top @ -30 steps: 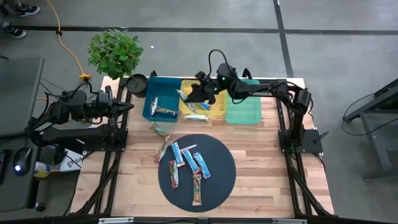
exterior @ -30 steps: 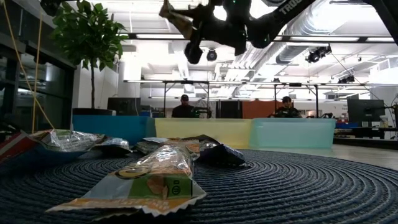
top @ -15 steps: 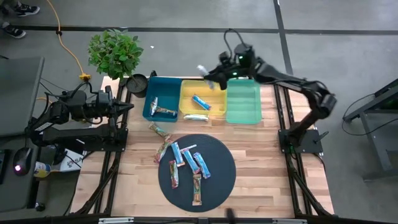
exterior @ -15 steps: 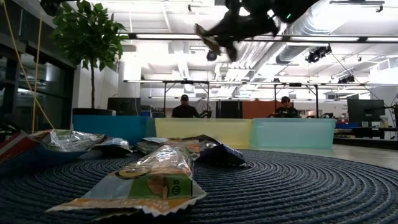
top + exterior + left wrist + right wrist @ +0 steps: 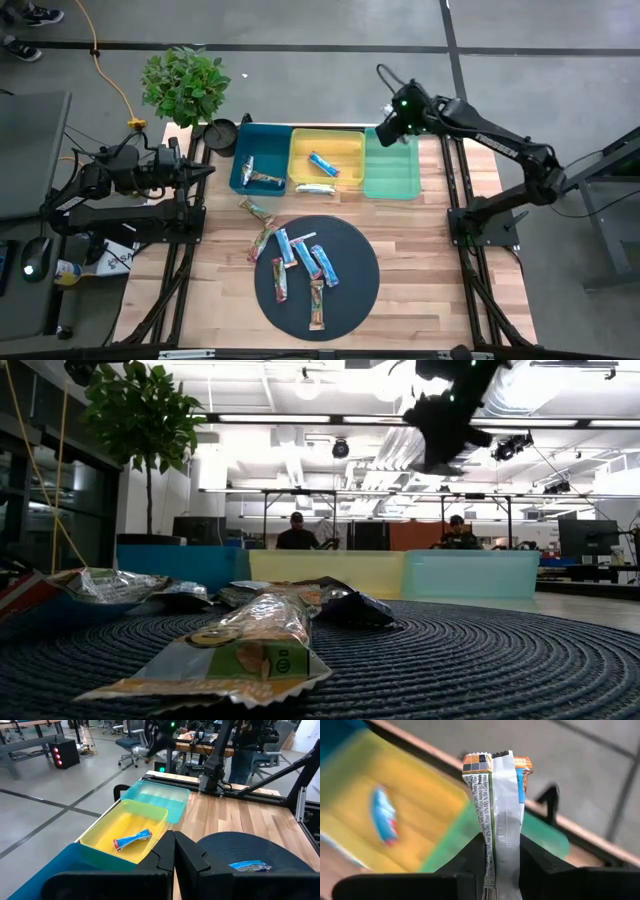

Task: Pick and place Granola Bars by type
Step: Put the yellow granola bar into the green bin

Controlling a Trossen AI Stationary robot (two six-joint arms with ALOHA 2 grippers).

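R gripper (image 5: 388, 128) is now up over the back edge of the green bin (image 5: 392, 178), high above the table. A sec ago it hung over the yellow bin (image 5: 343, 148) near the teal one; half a sec ago it was between yellow and green. So the arm has swung sideways across the bin row, carrying its load with it.

Load: a granola bar (image 5: 496, 815) w/ silver-white back seam and an orange-brown printed end, clamped upright between the R fingers (image 5: 470, 857), most of the wrapper sticking out past them. Not released yet. Wrist view shows green and yellow bin floors passing beneath it, blurred.

Meaning for the task, as I read it: this type goes to the green bin, which has no bars in it so far. Drop looks like the next step; arm prob needs to come down or move more over the bin's middle first, since it sits near the rim.

Rest is unchanged: blue-wrapped bar (image 5: 322, 165) lies in yellow, a pale bar (image 5: 315, 188) just outside its front edge, two bars (image 5: 262, 178) in the teal bin (image 5: 240, 150). Several bars wait on the dark round mat (image 5: 352, 290), a couple more on the wood just beside it.

L gripper (image 5: 173, 851) is parked at the table's left side, fingers pressed together, holding nothing.
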